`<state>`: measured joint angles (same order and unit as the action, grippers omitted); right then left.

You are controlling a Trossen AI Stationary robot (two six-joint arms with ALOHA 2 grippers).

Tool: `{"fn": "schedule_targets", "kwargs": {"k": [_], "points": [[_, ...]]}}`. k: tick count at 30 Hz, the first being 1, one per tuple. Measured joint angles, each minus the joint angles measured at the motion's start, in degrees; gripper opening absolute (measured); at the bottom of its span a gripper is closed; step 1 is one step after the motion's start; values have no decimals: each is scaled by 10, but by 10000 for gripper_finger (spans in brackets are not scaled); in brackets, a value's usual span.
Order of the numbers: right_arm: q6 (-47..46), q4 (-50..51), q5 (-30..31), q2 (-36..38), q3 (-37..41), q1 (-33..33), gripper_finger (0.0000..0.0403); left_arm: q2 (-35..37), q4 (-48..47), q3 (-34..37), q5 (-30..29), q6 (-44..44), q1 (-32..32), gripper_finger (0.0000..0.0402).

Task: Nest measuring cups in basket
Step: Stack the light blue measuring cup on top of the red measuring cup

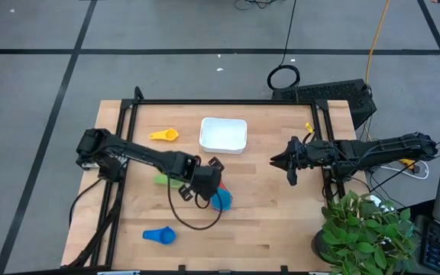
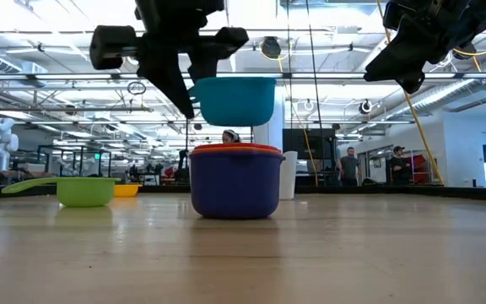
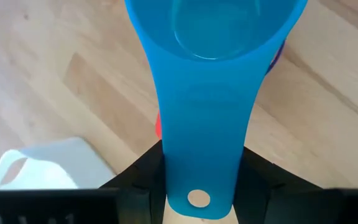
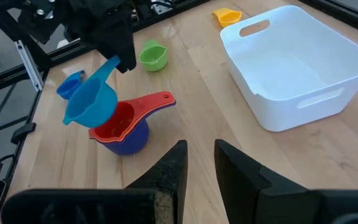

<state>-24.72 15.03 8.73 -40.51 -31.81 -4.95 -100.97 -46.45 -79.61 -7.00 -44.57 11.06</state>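
Note:
My left gripper point(image 1: 208, 183) is shut on the light blue cup point(image 2: 234, 100), which hangs just above a stack of cups: red in orange in navy point(image 4: 123, 127), the navy one standing on its base on the table. The green cup point(image 4: 153, 56), the blue cup point(image 1: 160, 235) and the yellow cup point(image 1: 164, 135) sit singly on the table. The white basket point(image 1: 223, 134) stands toward the far edge with nothing in it. My right gripper point(image 4: 197, 168) hovers at the table's right, slightly open, touching nothing. My left gripper pinches the light blue cup's handle near its free end point(image 3: 197, 180), one finger point(image 3: 145, 183) on each long edge, so the fingers lie across the handle. The handle slants down away from the gripper point(image 4: 107, 68) to the bowl. The cup is lifted clear above the stack.
A black cable loop point(image 1: 193, 218) hangs from the left arm above the table. A potted plant point(image 1: 365, 229) stands at the near right corner. A black frame point(image 1: 228, 101) runs along the table's far edge and sides. People stand in the room beyond the table.

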Motion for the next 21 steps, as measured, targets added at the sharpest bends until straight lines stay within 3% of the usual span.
{"fn": "schedule_targets", "kwargs": {"k": [10,21], "points": [[-1,0,0,0,0,0,73,0,4,16,14,-125,-17,131],[0,-1,1,0,0,0,73,-1,121,85,13,-169,-28,133]]}}
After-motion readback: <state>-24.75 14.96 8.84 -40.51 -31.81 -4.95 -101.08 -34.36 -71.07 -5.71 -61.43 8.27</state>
